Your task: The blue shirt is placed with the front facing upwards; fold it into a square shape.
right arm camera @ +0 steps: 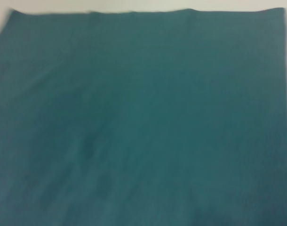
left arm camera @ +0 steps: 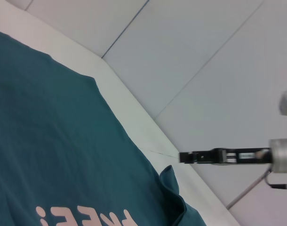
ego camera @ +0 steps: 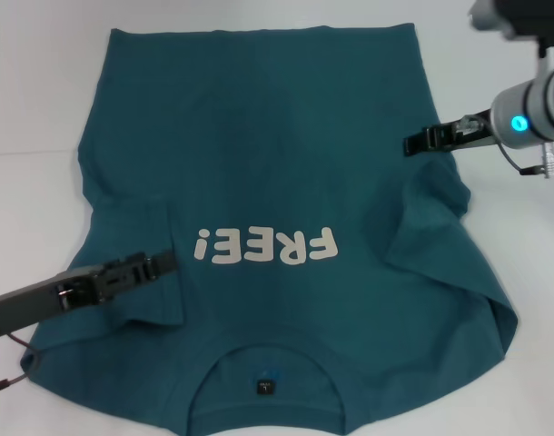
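Teal cotton, the blue shirt point(ego camera: 286, 182) lies front up on the white table point(ego camera: 32, 82), its collar point(ego camera: 268, 368) nearest the robot and hem at the far edge, long axis running away from the robot. Both sleeves look turned in over the body; the lengthwise folds remain. The left gripper point(ego camera: 163, 263) sits over the left sleeve, the right gripper point(ego camera: 413, 143) at the right edge; I cannot tell whether either claw is open, but neither holds cloth

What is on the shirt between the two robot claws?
In the head view, the FREE! print on the blue shirt lies between the left gripper and right gripper.
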Robot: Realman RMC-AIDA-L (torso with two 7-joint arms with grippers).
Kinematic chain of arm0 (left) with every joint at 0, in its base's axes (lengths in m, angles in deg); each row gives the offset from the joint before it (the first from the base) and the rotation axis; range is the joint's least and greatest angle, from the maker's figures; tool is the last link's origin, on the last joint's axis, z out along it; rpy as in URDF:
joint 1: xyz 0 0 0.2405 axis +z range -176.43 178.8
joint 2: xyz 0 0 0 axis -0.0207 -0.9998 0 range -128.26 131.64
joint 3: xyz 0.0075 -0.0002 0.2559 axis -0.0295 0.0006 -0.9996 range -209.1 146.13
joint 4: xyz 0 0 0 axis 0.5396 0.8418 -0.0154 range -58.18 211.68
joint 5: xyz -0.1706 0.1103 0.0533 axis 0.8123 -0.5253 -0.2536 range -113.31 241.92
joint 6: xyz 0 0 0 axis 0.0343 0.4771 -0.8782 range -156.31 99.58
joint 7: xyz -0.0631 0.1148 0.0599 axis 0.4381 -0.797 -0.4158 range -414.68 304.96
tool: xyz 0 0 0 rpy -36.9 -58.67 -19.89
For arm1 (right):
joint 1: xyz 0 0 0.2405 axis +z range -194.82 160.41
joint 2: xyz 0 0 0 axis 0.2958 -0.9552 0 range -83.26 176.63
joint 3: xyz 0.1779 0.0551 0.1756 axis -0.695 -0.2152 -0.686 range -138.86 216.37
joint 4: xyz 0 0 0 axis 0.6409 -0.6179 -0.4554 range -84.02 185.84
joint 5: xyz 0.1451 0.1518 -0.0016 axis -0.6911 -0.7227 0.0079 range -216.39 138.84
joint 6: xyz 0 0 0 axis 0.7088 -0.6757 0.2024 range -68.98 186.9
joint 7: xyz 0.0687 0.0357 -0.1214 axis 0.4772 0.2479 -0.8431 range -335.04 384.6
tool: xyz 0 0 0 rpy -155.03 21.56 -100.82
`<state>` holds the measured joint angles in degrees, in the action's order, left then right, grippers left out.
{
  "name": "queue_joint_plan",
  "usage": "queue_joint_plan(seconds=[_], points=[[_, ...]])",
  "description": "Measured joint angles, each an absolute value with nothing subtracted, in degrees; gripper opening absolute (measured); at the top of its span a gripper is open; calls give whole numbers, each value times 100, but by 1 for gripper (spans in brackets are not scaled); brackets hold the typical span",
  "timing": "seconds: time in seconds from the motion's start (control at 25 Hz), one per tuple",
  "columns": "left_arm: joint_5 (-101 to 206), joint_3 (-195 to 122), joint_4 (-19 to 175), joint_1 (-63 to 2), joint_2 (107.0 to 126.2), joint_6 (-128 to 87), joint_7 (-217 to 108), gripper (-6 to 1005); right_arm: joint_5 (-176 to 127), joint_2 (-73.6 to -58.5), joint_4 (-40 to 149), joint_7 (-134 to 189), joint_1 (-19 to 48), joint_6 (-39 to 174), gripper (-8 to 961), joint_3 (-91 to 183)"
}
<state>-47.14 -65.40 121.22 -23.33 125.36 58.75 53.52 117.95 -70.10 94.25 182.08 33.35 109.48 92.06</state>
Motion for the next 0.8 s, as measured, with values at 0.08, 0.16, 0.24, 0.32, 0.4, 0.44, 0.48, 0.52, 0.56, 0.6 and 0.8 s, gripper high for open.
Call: queue_joint_plan(seconds=[0.08,0.16,0.24,0.32,0.4,0.44,0.48,0.52,0.56,0.6,0.8], points=[[-4714,-6533,12142,-2333,12509,5868,5563,808,11164,-7024,9943,17974,3019,11449,657,9204],[-4715,-6475,12169,-2334,12462,5875,5844,808,10325,-7005,10351,17665,2647,12031,657,9202],[-4725,-6368,12196,-2337,12409,5901,6146,808,9605,-6935,10508,17450,2377,12485,657,9180],[-4759,-6214,12242,-2336,12325,5946,6675,807,9015,-6849,10528,17329,2182,12917,657,9127],[-4811,-6179,12306,-2304,12269,5968,7151,807,8680,-6784,10512,17294,2069,13284,657,9054],[-4857,-6177,12343,-2284,12249,5970,7368,807,8576,-6763,10508,17291,2034,13460,657,9009],[-4964,-6174,12388,-2265,12226,5975,7676,807,8531,-6753,10508,17290,2013,13631,657,8957],[-5081,-6170,12425,-2254,12211,5981,7932,808,8516,-6744,10507,17288,2002,13772,657,8904],[-5218,-6158,12445,-2254,12199,5986,8155,808,8510,-6733,10508,17288,1999,13868,657,8866],[-5384,-6131,12461,-2259,12186,5997,8339,808,8508,-6721,10505,17287,2002,13934,657,8840],[-5930,-5917,12449,-2288,12149,5953,8919,809,8515,-6670,10452,17279,2050,14063,657,8774]])
